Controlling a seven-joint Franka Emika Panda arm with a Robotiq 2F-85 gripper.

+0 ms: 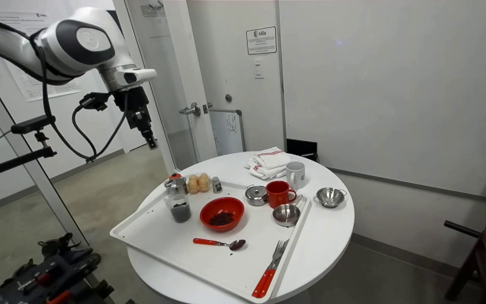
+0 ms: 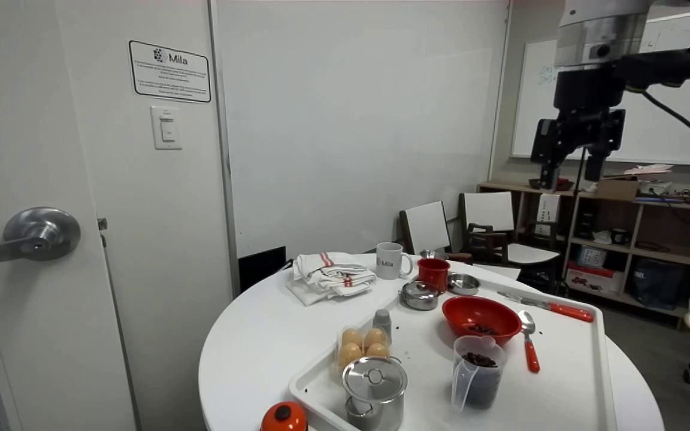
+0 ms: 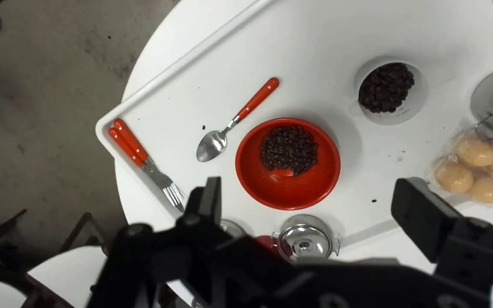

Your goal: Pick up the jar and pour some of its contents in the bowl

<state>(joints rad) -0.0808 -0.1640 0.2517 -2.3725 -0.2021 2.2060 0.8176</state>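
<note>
You hover high, gripper [image 2: 570, 178] spread, nothing held. Well below your jaws the jar [image 1: 181, 211] stands upright, toward the table's [image 1: 154, 270] left edge in an exterior view.
</note>
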